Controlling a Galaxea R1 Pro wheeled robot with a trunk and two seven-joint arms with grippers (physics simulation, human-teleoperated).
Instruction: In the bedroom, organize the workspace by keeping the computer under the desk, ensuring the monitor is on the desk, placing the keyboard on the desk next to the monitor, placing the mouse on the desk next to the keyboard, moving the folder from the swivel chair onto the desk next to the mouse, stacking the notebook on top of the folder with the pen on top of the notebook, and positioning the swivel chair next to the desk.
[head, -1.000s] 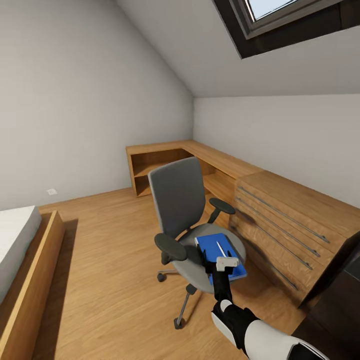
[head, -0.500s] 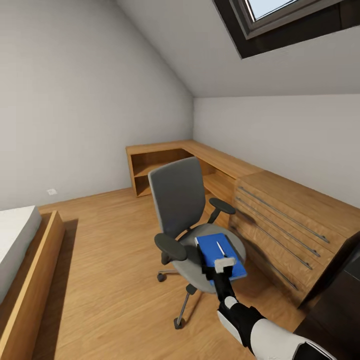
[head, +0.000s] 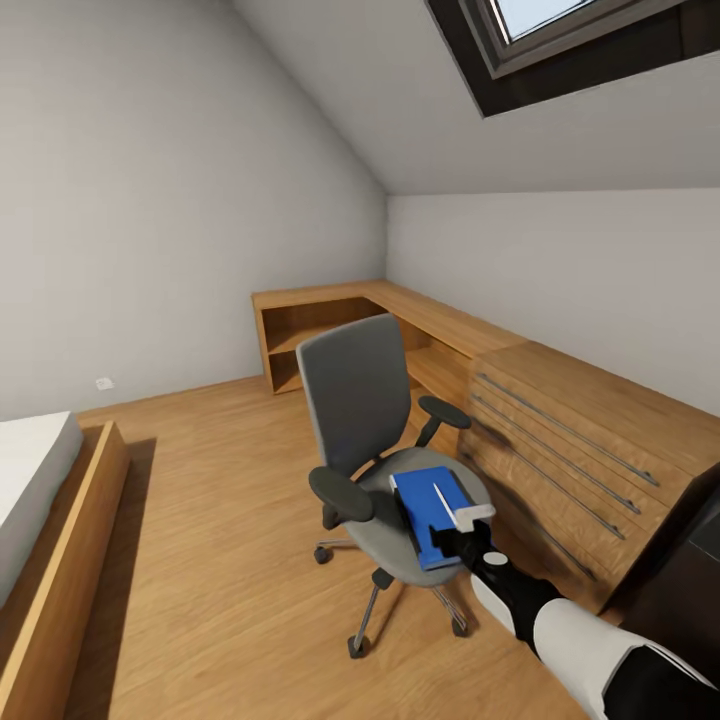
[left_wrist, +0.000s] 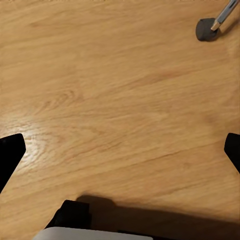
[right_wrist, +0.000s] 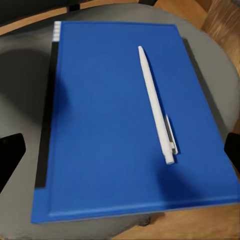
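While the right claw (head: 470, 530) hovers spread wide over the chair (head: 385, 450), blue folder (right_wrist: 125, 125) on the seat, white pen (right_wrist: 156, 105) on top, left claw (left_wrist: 120, 150) splayed above bare floor (left_wrist: 110, 90).

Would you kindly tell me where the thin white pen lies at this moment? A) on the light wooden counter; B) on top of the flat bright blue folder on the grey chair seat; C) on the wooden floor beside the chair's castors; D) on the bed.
B: the thin white pen rests on the flat bright blue folder, which lies on the grey swivel chair's seat.
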